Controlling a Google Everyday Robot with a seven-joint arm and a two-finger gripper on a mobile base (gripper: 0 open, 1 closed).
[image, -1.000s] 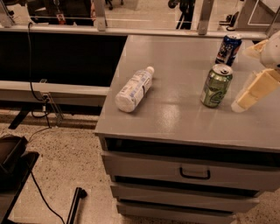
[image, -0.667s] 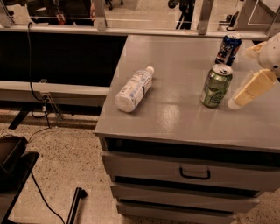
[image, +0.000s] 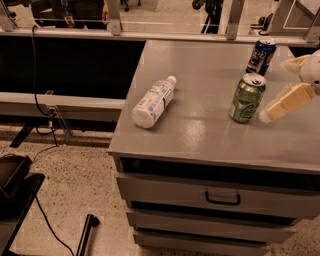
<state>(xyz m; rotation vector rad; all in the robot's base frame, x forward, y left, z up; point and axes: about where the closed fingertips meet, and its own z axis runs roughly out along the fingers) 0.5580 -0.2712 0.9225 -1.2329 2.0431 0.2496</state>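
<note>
A green soda can (image: 247, 98) stands upright on the grey cabinet top (image: 200, 130), right of the middle. My gripper (image: 273, 91) comes in from the right edge, just to the right of this can and not touching it. Its two cream fingers (image: 289, 101) are spread apart, open, with nothing between them. Behind the green can stands a blue soda can (image: 261, 56), also upright. A clear plastic bottle (image: 153, 101) with a white label lies on its side toward the left of the top, cap pointing away.
The cabinet has a drawer with a dark handle (image: 222, 198) at its front. A metal railing (image: 115, 25) runs along the back. Black cables (image: 42, 107) hang at the left, and a dark object (image: 12, 185) sits on the speckled floor at lower left.
My gripper has shifted slightly left, closer to the green can. The cans and the bottle have not moved.
</note>
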